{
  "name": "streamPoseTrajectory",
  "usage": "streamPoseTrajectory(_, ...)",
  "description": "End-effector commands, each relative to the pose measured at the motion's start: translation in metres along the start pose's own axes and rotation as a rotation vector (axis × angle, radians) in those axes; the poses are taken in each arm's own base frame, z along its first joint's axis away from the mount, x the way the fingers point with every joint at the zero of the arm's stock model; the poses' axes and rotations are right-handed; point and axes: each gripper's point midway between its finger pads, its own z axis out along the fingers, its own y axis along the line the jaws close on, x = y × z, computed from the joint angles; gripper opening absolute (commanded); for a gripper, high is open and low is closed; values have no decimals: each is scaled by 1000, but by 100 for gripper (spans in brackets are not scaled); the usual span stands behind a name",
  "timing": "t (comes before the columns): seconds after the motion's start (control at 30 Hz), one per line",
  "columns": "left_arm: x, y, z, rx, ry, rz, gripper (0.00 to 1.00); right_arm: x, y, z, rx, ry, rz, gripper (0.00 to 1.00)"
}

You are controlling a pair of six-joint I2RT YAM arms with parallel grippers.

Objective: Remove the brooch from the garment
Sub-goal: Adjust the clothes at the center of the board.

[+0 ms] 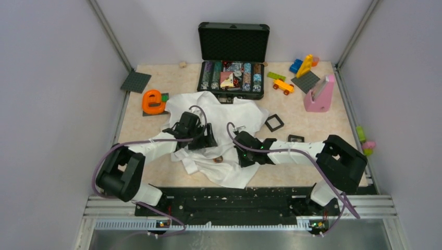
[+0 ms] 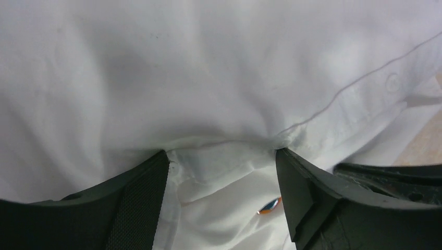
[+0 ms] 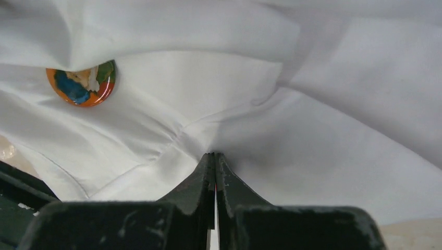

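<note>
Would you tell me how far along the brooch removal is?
Done: nothing yet; the round orange-and-blue brooch sits on the crumpled white shirt. In hand: the right pincer is shut on a shirt fold near it; the left pincer stands open over the cloth. Left: freeing the brooch.

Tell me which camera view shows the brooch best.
The right wrist view. There the brooch shows its round face, orange rim with blue and green, only its top tucked under a fold of the shirt. The left wrist view catches just an edge-on sliver; the top view shows a tiny brownish dot.
</note>
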Motion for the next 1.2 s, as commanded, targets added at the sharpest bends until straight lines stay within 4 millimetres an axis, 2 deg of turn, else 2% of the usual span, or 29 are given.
streamPoseTrajectory(0.0, -31, 10, 15, -69, -117, -88, 74, 17, -37, -1, 115, 22, 65, 0)
streamPoseTrajectory(0.1, -45, 25, 13, -126, -247, -144, 72, 12, -40, -11, 118, 3, 56, 0)
streamPoseTrajectory(0.3, -71, 49, 11, -298, -325, -167, 74, 4, -11, -35, -71, -20, -17, 0)
streamPoseTrajectory(0.4, -87, 50, 9, -353, -327, -155, 78, -4, -8, -47, -88, -42, -50, 0)
streamPoseTrajectory(0.5, -103, 39, -3, -334, -367, -145, 80, -16, -4, -58, -101, -75, -48, 4)
streamPoseTrajectory(0.6, -117, 16, -26, -246, -417, -89, 81, -27, 10, -65, -170, -105, -41, 12)
streamPoseTrajectory(0.63, -121, 3, -37, -193, -432, -57, 81, -30, 18, -67, -208, -110, -41, 17)
streamPoseTrajectory(0.7, -120, -24, -52, -77, -423, 20, 82, -38, 26, -68, -238, -133, -34, 37)
streamPoseTrajectory(0.77, -107, -49, -61, 33, -384, 99, 82, -49, 28, -66, -224, -158, -13, 57)
streamPoseTrajectory(0.8, -98, -56, -63, 66, -353, 123, 82, -54, 24, -64, -197, -170, 7, 62)
streamPoseTrajectory(0.87, -76, -65, -61, 104, -267, 153, 80, -67, 13, -59, -141, -194, 63, 64)
streamPoseTrajectory(0.93, -45, -75, -54, 144, -169, 205, 79, -77, 3, -53, -125, -206, 117, 64)
streamPoseTrajectory(1.03, -12, -77, -43, 175, -89, 256, 80, -92, -6, -45, -158, -238, 161, 63)
streamPoseTrajectory(1.17, 8, -69, -34, 181, -69, 248, 79, -107, -6, -29, -233, -225, 171, 63)
